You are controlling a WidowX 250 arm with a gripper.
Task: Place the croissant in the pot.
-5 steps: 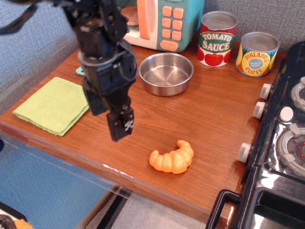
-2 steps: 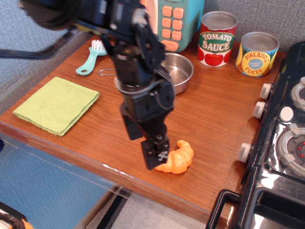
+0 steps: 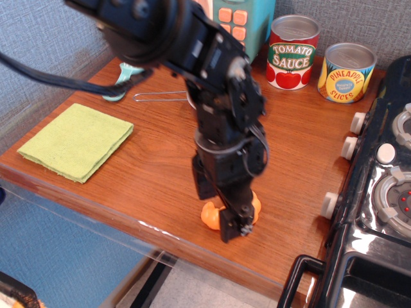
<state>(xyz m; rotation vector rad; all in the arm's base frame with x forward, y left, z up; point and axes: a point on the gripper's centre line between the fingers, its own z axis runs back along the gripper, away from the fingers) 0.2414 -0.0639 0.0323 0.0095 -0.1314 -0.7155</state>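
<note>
Observation.image: gripper (image 3: 232,221) down over croissant (image 3: 210,215), mostly hiding it.

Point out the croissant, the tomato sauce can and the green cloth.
croissant (image 3: 209,214): table camera, orange left end beside the pincer.
tomato sauce can (image 3: 292,56): table camera, front label.
green cloth (image 3: 76,140): table camera, centre of the fabric.

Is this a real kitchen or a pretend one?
It looks like a pretend play kitchen. There is a toy tomato sauce can and a pineapple slices can on the wooden counter, a plastic orange croissant under the gripper, and a toy stove with knobs at the right.
</note>
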